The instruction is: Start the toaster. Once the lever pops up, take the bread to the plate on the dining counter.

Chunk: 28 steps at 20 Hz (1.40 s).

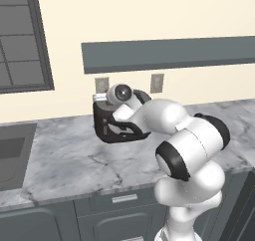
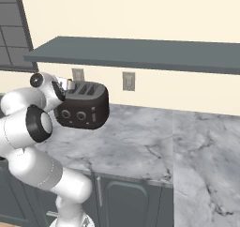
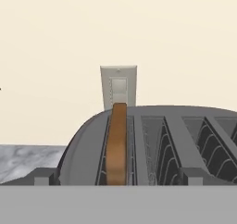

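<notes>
The toaster [image 2: 84, 108] is glossy black with two round knobs on its front and stands on the marble worktop [image 2: 136, 146] by the wall. In the left base view my arm covers part of the toaster [image 1: 105, 128]. The hand view looks along its silver slotted top [image 3: 157, 140]. The bread [image 3: 116, 144], a thin brown slice, stands on edge in the leftmost slot there. My gripper [image 2: 63, 85] hovers just above the toaster's left end, open with nothing in it. The plate and the dining counter are out of view.
A sink [image 1: 11, 155] is sunk into the worktop at the far left. Two wall outlets [image 2: 128, 80] sit behind the toaster, under a long grey shelf [image 2: 140, 52]. A window [image 1: 20, 36] is at upper left. Bare marble stretches to the right of the toaster.
</notes>
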Motion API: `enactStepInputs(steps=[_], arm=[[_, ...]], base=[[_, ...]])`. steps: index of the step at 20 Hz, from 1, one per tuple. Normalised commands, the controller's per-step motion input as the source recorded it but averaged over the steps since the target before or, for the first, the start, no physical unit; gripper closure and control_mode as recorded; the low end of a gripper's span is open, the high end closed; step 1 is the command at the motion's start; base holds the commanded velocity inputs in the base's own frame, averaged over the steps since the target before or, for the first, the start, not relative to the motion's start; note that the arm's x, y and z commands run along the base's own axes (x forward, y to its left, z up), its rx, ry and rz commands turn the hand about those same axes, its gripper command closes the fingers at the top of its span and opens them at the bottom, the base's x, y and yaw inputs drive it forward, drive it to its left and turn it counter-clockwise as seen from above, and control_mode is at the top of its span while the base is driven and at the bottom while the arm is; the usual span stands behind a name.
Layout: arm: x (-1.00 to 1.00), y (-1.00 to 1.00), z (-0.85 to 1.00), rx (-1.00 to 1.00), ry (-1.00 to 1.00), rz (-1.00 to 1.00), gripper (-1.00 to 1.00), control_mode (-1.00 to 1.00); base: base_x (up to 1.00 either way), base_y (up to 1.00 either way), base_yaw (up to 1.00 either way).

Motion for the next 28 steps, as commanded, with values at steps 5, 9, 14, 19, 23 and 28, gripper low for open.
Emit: enactStepInputs(steps=[5,9,14,19,23,28], arm=[[0.1,0.01,-0.05,0.0,0.03,0.0,-1.0,-1.0],[0.01,0.0,-0.13,0.0,0.04,0.0,-1.0,-1.0],[0.06,0.0,-0.11,0.0,0.03,0.0,-1.0,-1.0],[0.11,0.0,-0.01,0.0,0.0,0.0,-1.0,-1.0],[0.09,0.0,0.0,0.0,0.0,0.0,-1.0,-1.0],[0.07,0.0,0.0,0.0,0.01,0.0,-1.0,-1.0]], base=[[0.0,0.0,0.0],[0.0,0.0,0.0],[0.0,0.0,0.0],[0.0,0.0,0.0],[0.0,0.0,0.0],[0.0,0.0,0.0]])
